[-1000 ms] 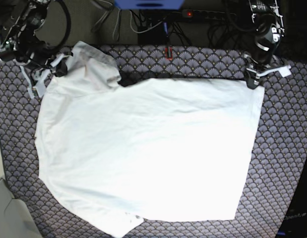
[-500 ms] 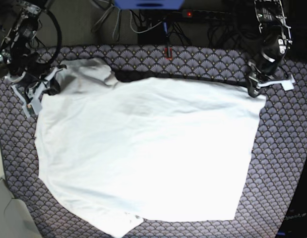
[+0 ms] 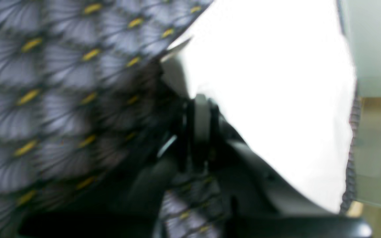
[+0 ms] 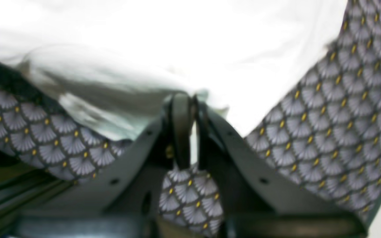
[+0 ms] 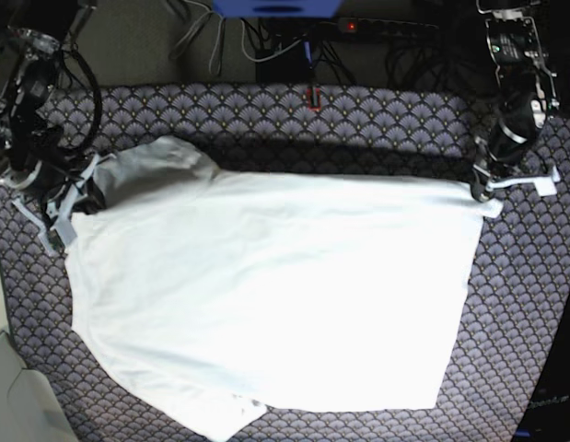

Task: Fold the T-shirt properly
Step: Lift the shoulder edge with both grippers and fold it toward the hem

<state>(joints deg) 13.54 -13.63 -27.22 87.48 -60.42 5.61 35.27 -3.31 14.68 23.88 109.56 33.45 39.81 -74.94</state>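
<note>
The white T-shirt (image 5: 266, 285) lies spread over the patterned cloth, its far edge lifted by both arms. My left gripper (image 5: 482, 189), on the right of the base view, is shut on the T-shirt's far right corner. The left wrist view shows that gripper (image 3: 201, 109) pinching the white fabric (image 3: 270, 82). My right gripper (image 5: 82, 189), on the left of the base view, is shut on the T-shirt's far left part, where a sleeve (image 5: 160, 161) bunches. In the right wrist view that gripper (image 4: 190, 102) clamps the fabric (image 4: 177, 39), which drapes away from it.
A dark tablecloth with a fan pattern (image 5: 533, 304) covers the table. Cables and a power strip (image 5: 377, 28) run along the back edge, with a blue object (image 5: 275, 7) at top centre. A grey surface (image 5: 8, 396) shows at the lower left.
Both grippers have pulled the T-shirt's far edge toward the near side and outward. The bunched left sleeve has shifted toward the near side.
</note>
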